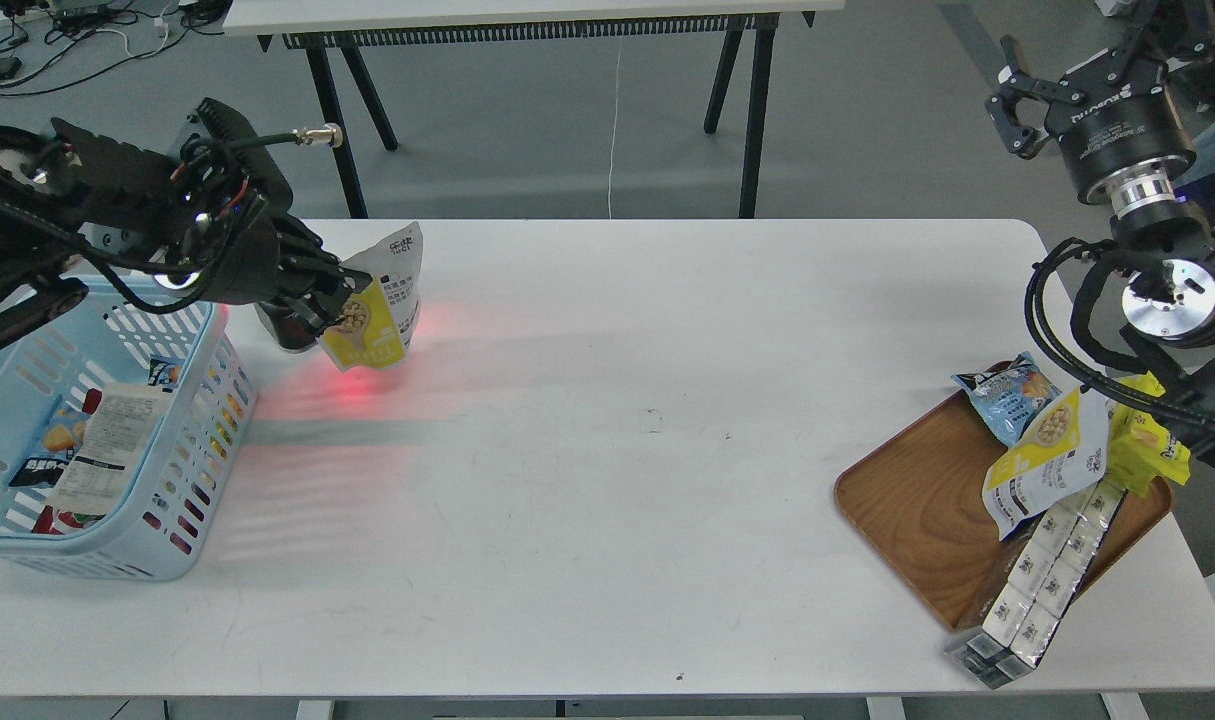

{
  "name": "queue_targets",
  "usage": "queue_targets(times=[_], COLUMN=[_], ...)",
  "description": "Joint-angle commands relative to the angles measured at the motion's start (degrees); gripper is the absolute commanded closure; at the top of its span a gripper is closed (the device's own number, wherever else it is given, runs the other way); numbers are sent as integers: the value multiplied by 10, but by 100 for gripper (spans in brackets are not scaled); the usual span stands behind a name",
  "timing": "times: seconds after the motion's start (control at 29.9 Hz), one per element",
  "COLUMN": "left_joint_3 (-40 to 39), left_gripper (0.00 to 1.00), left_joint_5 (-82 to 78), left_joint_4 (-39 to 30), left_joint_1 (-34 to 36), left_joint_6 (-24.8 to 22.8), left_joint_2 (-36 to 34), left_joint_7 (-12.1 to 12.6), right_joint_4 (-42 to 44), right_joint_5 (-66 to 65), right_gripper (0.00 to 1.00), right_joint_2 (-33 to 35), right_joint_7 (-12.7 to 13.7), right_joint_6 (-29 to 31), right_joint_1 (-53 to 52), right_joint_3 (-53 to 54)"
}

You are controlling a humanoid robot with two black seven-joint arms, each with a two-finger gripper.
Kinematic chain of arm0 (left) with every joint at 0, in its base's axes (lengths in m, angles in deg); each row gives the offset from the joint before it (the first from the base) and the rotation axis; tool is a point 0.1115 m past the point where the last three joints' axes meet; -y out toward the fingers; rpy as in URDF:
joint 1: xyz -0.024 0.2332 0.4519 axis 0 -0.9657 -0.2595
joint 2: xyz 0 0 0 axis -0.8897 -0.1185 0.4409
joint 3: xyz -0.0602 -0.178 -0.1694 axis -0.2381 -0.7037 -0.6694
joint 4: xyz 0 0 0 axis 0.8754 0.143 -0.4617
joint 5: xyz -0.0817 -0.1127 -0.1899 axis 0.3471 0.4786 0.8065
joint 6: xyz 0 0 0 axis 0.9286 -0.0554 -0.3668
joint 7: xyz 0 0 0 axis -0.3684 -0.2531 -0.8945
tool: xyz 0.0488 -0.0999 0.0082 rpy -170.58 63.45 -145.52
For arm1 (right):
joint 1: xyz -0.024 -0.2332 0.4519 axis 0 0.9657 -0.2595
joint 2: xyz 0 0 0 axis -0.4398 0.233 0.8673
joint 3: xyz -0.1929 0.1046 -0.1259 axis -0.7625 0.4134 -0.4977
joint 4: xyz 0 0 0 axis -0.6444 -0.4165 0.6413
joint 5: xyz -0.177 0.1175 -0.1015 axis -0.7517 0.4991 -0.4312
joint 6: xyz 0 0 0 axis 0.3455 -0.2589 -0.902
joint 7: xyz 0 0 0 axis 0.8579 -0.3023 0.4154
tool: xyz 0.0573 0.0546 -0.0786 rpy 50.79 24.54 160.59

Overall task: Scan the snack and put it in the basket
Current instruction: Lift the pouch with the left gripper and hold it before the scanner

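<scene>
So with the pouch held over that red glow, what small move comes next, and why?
Probably carry it left over the basket. The left pincer grips the snack pouch beside the rim, in the scanner's red light, so dropping it in seems next.

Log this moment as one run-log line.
phase: scan | left gripper: shut on snack, held beside basket | right gripper: open, raised, empty | snack not yet in basket

Bright, even, sharp throughout; red glow spilling across the surface [607, 450] beside the basket [192, 420], soft striped shadows there.
</scene>
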Motion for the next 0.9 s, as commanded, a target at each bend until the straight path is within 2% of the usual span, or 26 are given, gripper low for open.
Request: queue_targets(times=[0.0, 0.87], left_joint_3=[2, -5], left_gripper=[100, 100], left_joint_5=[0, 0], left_joint_4=[0, -38], left_joint_1=[-2, -5], left_joint_6=[0, 0], left_joint_2=[0, 6], left_joint_7=[0, 0], right_joint_4=[0, 1], right_joint_5=[1, 1], right_gripper=[1, 1], right_joint_2=[0, 2], right_joint_7=[0, 0], right_joint_6=[0, 0], right_joint_1=[1, 1], right_joint_3=[0, 0])
